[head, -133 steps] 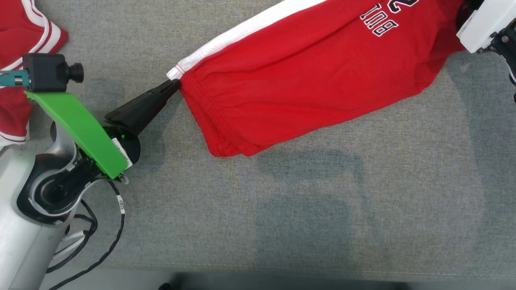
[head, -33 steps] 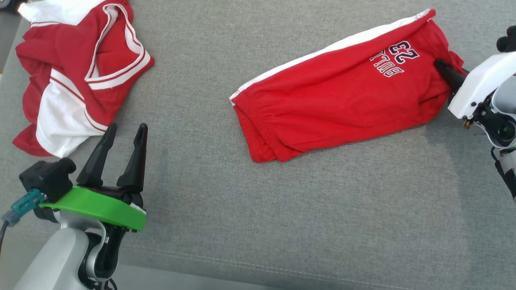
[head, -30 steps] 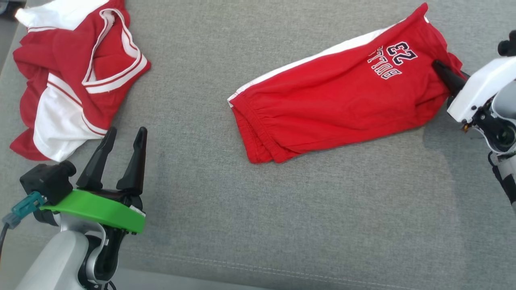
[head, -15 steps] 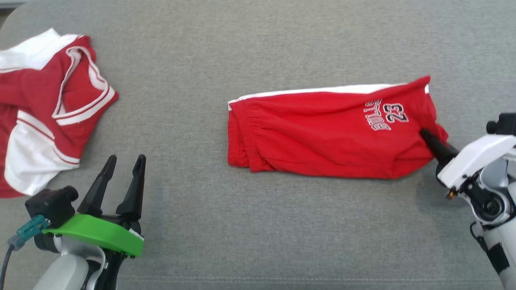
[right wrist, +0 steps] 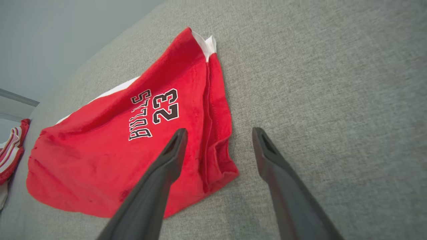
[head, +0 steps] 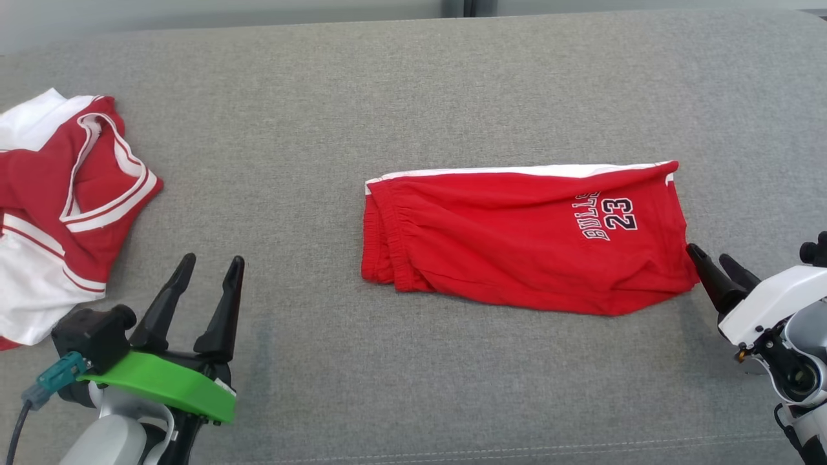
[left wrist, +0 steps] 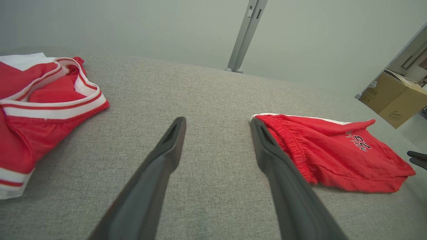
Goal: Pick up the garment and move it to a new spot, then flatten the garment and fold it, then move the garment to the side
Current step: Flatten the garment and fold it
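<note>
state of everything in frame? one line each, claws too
red shorts: folded in half, lying flat on the grey cushion, not gripped
red and white jersey: crumpled, unfolded, at the cushion's left edge
left claw: open, empty, between the jersey and the shorts
right claw: open, empty, tips at the shorts' hem corner

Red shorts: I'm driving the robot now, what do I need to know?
Left end effector: open, empty, clear of both garments.
Right end effector: open, empty, at the red shorts hem corner.
Shorts: flat in the middle of the grey cushion, folded leg over leg. A red-and-white jersey lies crumpled at far left.
Done: moved, flattened, apparently one fold.
Left: maybe another fold, then move them aside.
</note>
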